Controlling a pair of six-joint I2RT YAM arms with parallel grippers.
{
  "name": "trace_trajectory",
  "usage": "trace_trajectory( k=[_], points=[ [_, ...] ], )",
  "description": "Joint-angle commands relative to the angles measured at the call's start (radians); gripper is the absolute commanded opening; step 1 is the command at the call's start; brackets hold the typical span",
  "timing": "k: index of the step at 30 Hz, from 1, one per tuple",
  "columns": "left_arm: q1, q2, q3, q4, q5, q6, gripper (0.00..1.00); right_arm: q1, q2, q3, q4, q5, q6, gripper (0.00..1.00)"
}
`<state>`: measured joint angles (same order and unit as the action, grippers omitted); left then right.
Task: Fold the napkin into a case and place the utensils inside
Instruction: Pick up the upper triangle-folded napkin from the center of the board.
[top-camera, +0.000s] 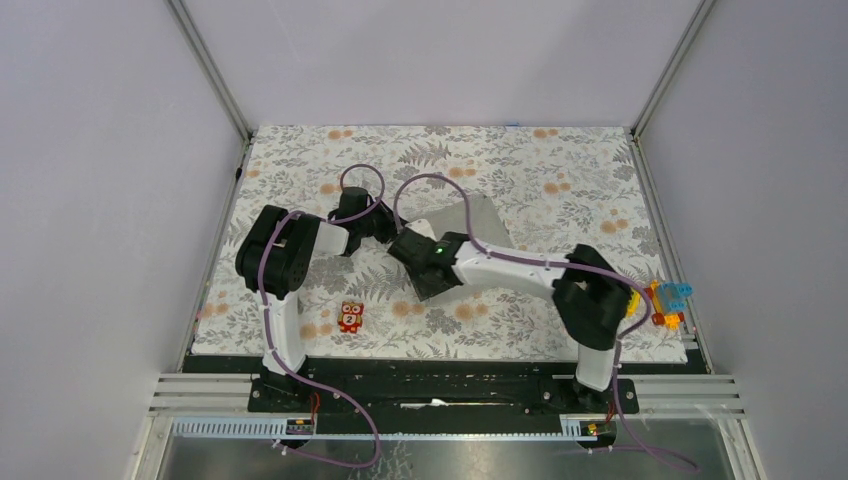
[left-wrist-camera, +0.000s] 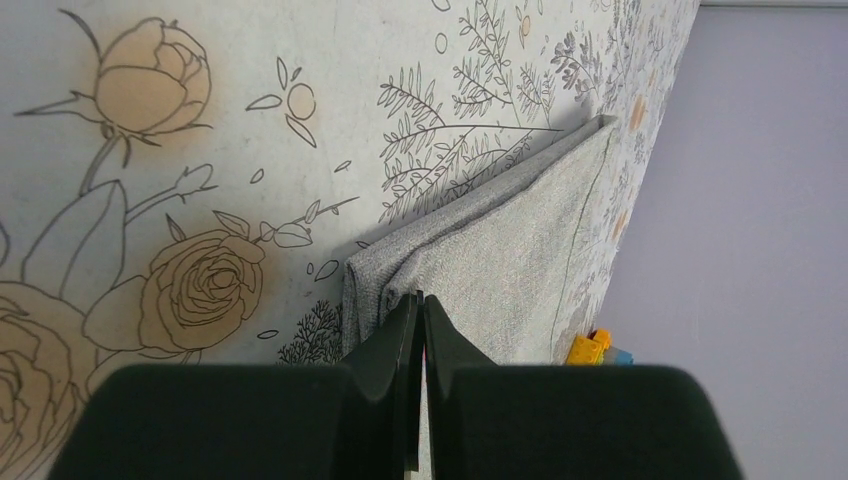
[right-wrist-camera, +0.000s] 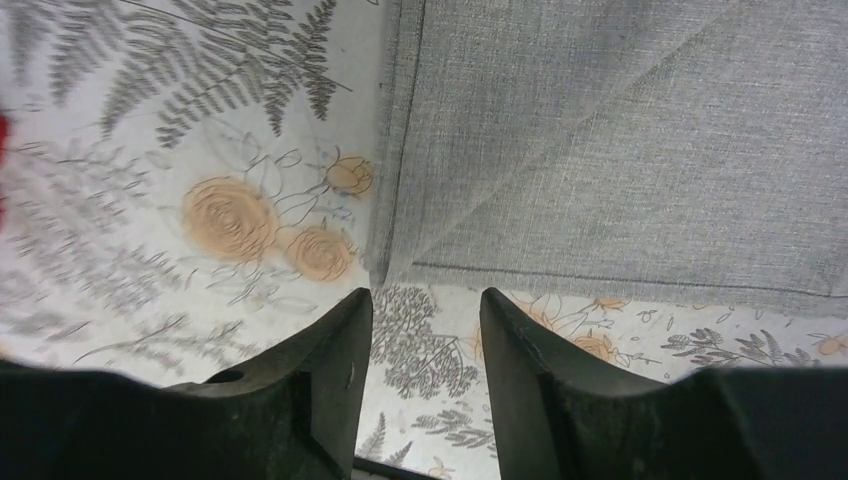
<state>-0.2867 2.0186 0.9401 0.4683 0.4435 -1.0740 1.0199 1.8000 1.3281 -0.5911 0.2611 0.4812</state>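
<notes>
The napkin (top-camera: 480, 222) is a plain grey cloth lying folded in layers on the floral cover, partly under my right arm. In the left wrist view the napkin (left-wrist-camera: 510, 260) shows a bunched corner at my fingertips. My left gripper (left-wrist-camera: 420, 298) is shut there, pinching the cloth's edge; it also shows in the top view (top-camera: 388, 232). My right gripper (right-wrist-camera: 425, 300) is open and empty, its tips just short of a corner of the napkin (right-wrist-camera: 600, 150); in the top view it (top-camera: 405, 250) sits at the cloth's left side. The utensils are not in view.
A small red toy figure (top-camera: 350, 316) stands near the front of the cover. Yellow and blue blocks (top-camera: 668, 300) lie at the right edge, also seen in the left wrist view (left-wrist-camera: 590, 347). Frame posts and walls enclose the table.
</notes>
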Motion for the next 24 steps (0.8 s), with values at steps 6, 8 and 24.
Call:
trace_trajectory(
  k=[6,8,24],
  points=[
    [0.012,0.017,-0.012,0.046,0.024,0.005,0.06,0.056,0.192,0.195,-0.146,0.16,-0.018,0.42],
    [0.014,0.019,-0.013,0.053,0.028,0.003,0.06,0.061,0.212,0.213,-0.139,0.146,-0.021,0.41],
    [0.028,0.031,-0.026,0.1,0.06,-0.017,0.06,0.064,0.303,0.178,-0.043,0.094,-0.027,0.51]
  ],
)
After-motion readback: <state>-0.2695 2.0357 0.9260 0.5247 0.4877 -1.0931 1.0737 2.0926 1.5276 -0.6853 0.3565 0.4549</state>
